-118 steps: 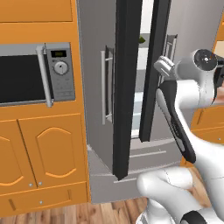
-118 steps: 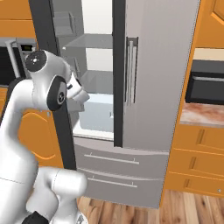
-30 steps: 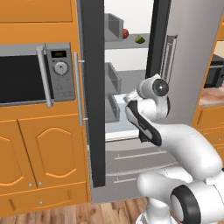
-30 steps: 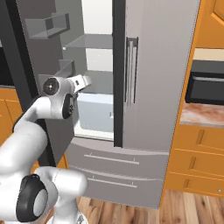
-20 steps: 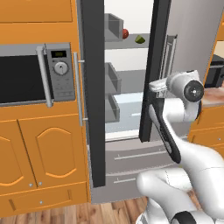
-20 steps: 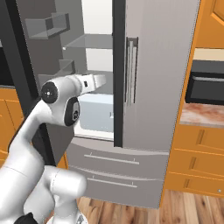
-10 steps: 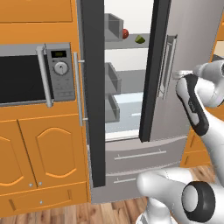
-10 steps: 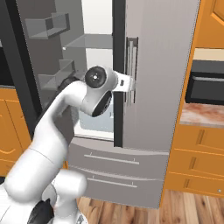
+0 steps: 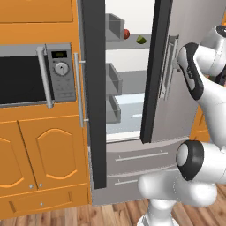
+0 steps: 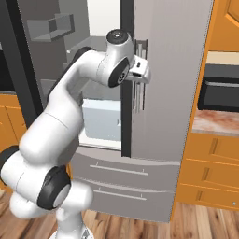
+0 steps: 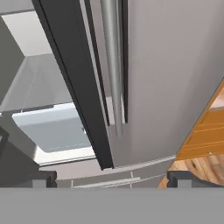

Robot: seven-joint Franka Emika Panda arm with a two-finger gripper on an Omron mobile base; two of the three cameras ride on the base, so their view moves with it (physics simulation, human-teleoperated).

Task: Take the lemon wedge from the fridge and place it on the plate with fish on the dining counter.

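While the arm blocks part of the fridge front, this is what shows:

Fridge: left door swung wide open, its dark edge twd the camera; right door shut, w/ slim vertical handle close-up in hand view.
Lemon wedge: tiny yellow-green bit on the top fridge shelf, just beside a small round red fruit; both in plain sight just left of the right door's dark edge in left base view.
Door bins: grey, stacked on the inside of the open door; contents can't be made out.
Lower shelf: pale bluish drawer visible; back of the shelf hidden by the door edge.
Pincer: in front of the shut right door by its handle, apart from the lemon wedge. Jaws wide open, nothing in them. In right base view it's small and partly covered by the wrist, so finger detail is prob. not readable; in hand view just the two dark tips at the bottom corners, far apart.
Microwave: left of the fridge, cut off at the frame edge.
Table: marbled top at right in right base view, cut off by the frame.
Oven: dark front above that top, partly cropped.
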